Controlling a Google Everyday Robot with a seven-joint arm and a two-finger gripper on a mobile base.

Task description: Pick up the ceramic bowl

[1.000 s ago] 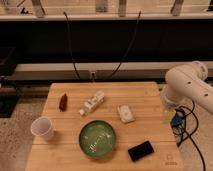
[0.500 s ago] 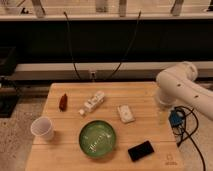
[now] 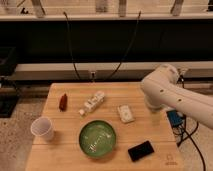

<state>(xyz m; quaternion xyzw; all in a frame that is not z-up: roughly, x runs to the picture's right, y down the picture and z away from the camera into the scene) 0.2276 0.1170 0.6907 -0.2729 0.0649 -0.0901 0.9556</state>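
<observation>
A wooden table (image 3: 60,155) fills the near part of the scene. A white paper cup (image 3: 42,128) stands upright near its left edge. Farther back lies a small dark reddish object (image 3: 63,101), and to its right a white oblong item (image 3: 93,103) rests at an angle, possibly a bottle on its side. A small white packet (image 3: 125,113) sits right of centre. A flat black slab (image 3: 141,150) lies near the front right corner. Behind the table, two dark cables (image 3: 71,50) hang down to a wall outlet (image 3: 93,76).
</observation>
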